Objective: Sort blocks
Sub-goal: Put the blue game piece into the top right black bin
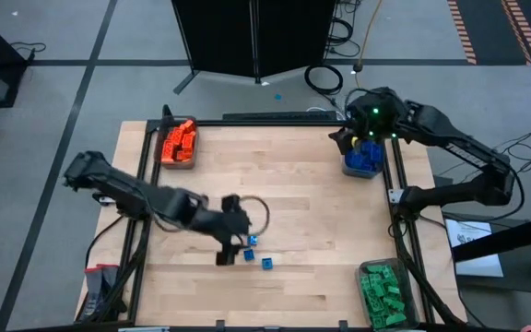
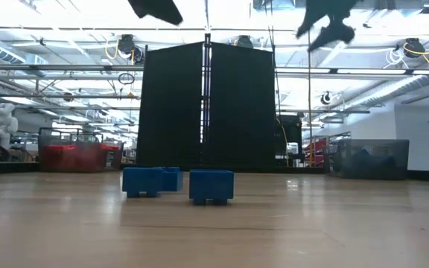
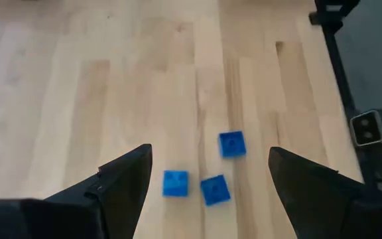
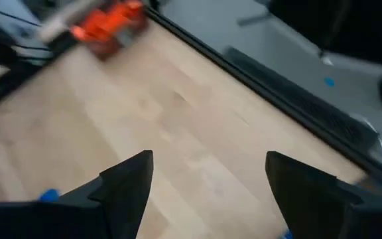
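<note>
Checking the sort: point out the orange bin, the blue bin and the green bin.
orange bin (image 1: 179, 145): high view, on its orange bricks.
blue bin (image 1: 362, 159): high view, on its blue bricks.
green bin (image 1: 383, 292): high view, on its green bricks.

In the high view the left pincer hangs over the loose blue blocks, but all three can be counted there. The right pincer sits above the blue bin and hides much of what lies in it. The green bin is cut off by the picture's bottom edge. In the low view both arms are cropped at the top edge. In the right wrist view the orange bin is smeared, its blocks indistinguishable.
</note>
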You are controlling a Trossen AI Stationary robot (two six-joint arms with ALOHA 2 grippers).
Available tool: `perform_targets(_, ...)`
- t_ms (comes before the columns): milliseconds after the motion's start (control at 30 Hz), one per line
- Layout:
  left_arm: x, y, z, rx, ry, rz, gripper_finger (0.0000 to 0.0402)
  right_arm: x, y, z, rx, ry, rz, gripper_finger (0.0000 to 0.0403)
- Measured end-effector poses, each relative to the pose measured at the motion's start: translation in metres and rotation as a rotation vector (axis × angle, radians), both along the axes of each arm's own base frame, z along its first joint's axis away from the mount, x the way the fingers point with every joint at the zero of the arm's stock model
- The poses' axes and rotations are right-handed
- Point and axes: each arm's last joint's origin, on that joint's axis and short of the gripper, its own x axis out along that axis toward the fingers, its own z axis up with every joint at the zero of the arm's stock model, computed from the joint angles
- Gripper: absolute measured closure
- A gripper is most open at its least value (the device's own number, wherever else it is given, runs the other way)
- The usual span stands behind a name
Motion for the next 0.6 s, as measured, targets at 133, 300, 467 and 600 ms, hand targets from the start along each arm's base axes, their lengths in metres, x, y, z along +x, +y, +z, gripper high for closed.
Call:
perform_targets(133,0.019,-0.019,-0.030,0.005,0.019,-0.009,0.0097,0.003,0.015,0.024,-0.039,-0.074,0.071,0.0117)
perform_targets(300,0.044,-0.032,-0.069,0.009,0.053,0.004,0.0097,0.007,0.026,0.032,-0.046,-0.106,0.125,0.0117)
perform_targets(467,0.062,-0.048,-0.110,0.017,0.085,-0.007,0.0097,0.009,0.035,0.030,-0.036,-0.090,0.169,0.0117)
perform_targets(600,0.066,-0.054,-0.133,0.028,0.132,-0.002,0.0097,0.010,0.039,0.029,-0.029,-0.076,0.189,0.0117)
